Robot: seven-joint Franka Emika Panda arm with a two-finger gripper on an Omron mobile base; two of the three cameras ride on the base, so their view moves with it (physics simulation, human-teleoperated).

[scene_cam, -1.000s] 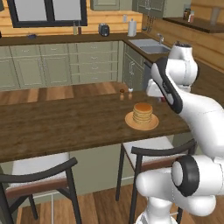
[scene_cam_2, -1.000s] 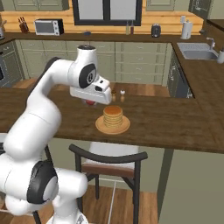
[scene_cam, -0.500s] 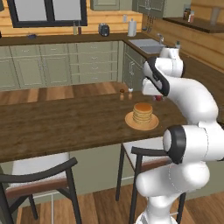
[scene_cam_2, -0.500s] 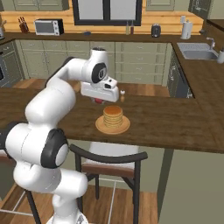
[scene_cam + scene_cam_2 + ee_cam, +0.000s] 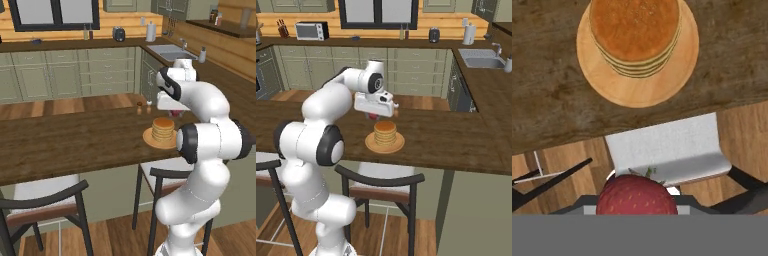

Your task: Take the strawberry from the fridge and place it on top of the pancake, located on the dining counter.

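Above the dining counter [image 5: 456, 140], I hold the strawberry [image 5: 636, 196] pinched in my gripper [image 5: 373, 116], jaws narrowed around it. The pancake [image 5: 636, 31] sits stacked on its orange-tan plate [image 5: 612, 85] near the counter's edge, just beside my hand, with a white-seated stool [image 5: 667, 147] below.
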